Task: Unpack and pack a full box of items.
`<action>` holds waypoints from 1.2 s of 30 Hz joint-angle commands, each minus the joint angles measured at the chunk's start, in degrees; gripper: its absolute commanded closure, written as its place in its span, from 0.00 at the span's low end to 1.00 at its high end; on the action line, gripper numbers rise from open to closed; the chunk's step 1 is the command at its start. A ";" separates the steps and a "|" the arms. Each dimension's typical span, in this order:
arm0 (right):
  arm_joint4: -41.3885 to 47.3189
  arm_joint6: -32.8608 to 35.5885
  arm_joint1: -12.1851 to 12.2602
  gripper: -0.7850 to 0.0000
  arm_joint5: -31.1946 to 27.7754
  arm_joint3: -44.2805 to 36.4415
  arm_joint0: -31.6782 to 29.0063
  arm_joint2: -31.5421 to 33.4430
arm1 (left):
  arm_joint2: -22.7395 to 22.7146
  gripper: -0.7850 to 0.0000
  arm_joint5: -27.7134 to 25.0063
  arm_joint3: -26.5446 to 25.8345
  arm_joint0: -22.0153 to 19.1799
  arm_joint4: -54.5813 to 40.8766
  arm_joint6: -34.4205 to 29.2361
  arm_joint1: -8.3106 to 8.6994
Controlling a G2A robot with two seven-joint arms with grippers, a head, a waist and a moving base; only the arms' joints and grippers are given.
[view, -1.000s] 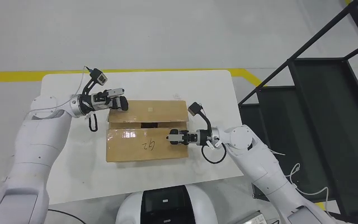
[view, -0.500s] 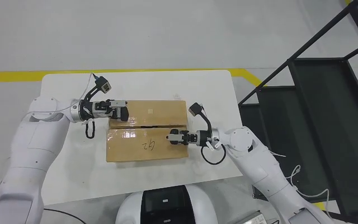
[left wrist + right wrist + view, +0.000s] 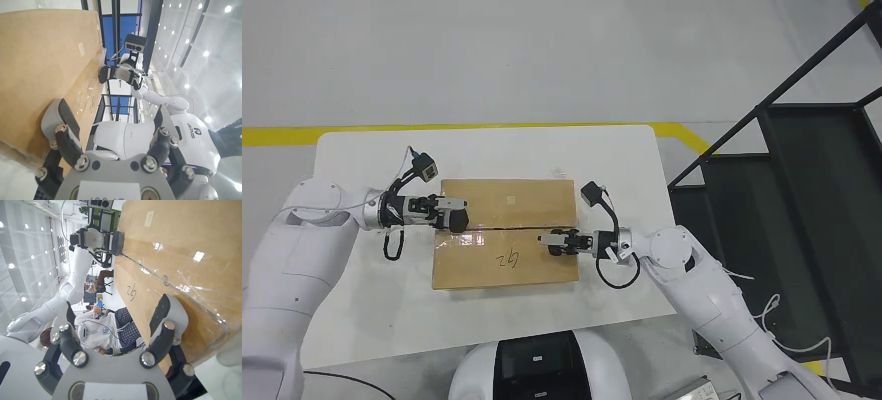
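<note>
brown cardboard box [image 3: 504,232] is seen lying on the white table [image 3: 612,160], its two top flaps down flat and meeting along a seam [image 3: 504,228] across the middle. clear tape [image 3: 189,256] is stuck over part of the top. the left gripper [image 3: 457,217] is placed at one end of the seam and the right gripper [image 3: 547,241] near the other end. both are spread wide with nothing held, and one finger of each is laid against the box top. the step in hand is judged to be work on the flaps at the seam; whether they are being pressed shut or are about to be lifted cannot be told. if opening is meant, a fingertip would have to be worked under a flap edge while the box is steadied from the other end, so that it is not pushed across the table.
</note>
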 commanded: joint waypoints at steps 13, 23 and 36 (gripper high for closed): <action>-0.60 -1.46 0.58 0.00 -0.18 -2.62 -2.18 1.69 | 1.09 0.00 0.00 -2.98 0.78 0.96 0.00 4.08; 0.30 -5.74 2.92 0.00 -5.38 -8.35 -16.73 12.81 | 1.09 0.00 0.00 -3.11 0.78 0.79 0.00 4.10; 5.29 -5.21 2.59 0.00 -9.04 3.45 -14.62 11.76 | 1.09 0.00 0.00 -3.11 0.78 0.79 0.00 4.10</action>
